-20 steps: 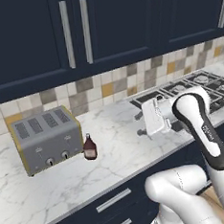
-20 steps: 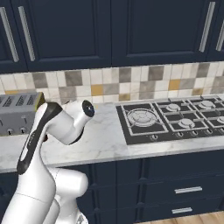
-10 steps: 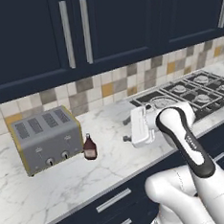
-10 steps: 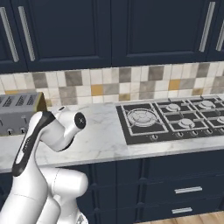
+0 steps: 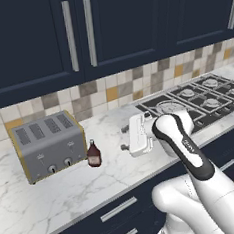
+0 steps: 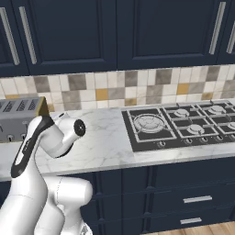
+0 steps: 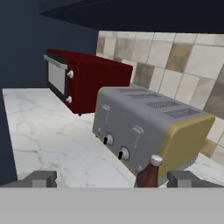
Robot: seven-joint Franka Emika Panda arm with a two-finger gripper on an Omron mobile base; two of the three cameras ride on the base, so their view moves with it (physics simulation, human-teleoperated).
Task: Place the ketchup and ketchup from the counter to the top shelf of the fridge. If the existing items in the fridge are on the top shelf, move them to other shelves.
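While the end effector [image 7: 111, 178] hovers above the marbled surface [image 5: 55, 194] with jaws fully spread and nothing held, the maroon ketchup bottle [image 5: 93, 154] stands upright ahead of it.

From the hand view, the two finger tips [image 7: 41, 178] flank the bottle, which sits between them but farther off, just beside the grey toaster [image 5: 47, 145] with its yellow end panel. Beyond the toaster rests a dark red microwave [image 7: 83, 80] against the tiled backsplash [image 5: 87, 94]. A gas hob [image 6: 183, 124] lies to the arm's right.

Even, flat rendered light, soft faint shadows, no glare, sharp base views, hand view slightly soft
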